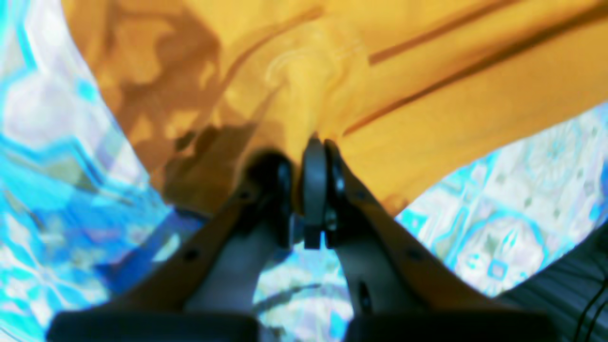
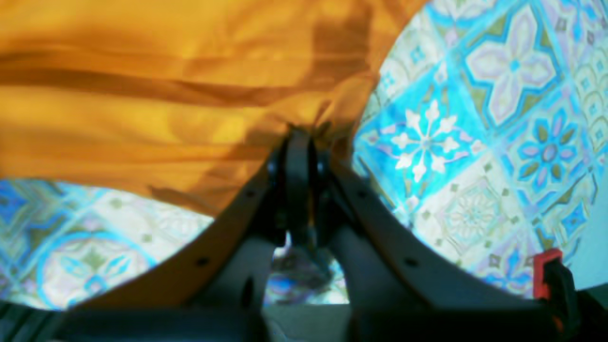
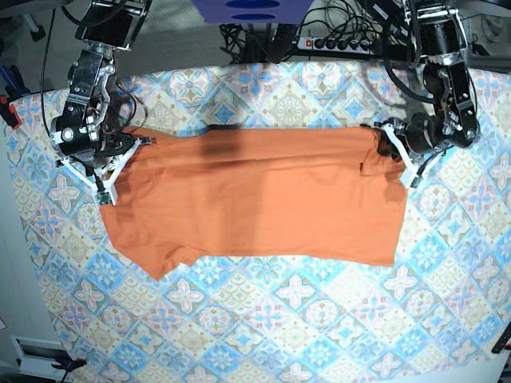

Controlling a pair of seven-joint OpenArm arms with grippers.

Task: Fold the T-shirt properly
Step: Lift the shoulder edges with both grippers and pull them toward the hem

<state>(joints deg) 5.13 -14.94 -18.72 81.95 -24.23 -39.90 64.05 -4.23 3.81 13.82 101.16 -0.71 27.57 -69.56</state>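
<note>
Tile-patterned cloth (image 3: 263,319) underlies the T-shirt (image 3: 255,199), both arms' fingers (image 1: 314,142) (image 2: 298,133) clenched on its edges.

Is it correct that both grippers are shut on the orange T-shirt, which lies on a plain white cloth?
Not quite. The cloth is not plain white: the base view shows blue, pink and cream tiles. The rest holds: the left gripper and the right gripper are both shut on the T-shirt.

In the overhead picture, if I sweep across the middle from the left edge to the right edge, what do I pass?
patterned cloth → right gripper → T-shirt → left gripper → patterned cloth again
</note>
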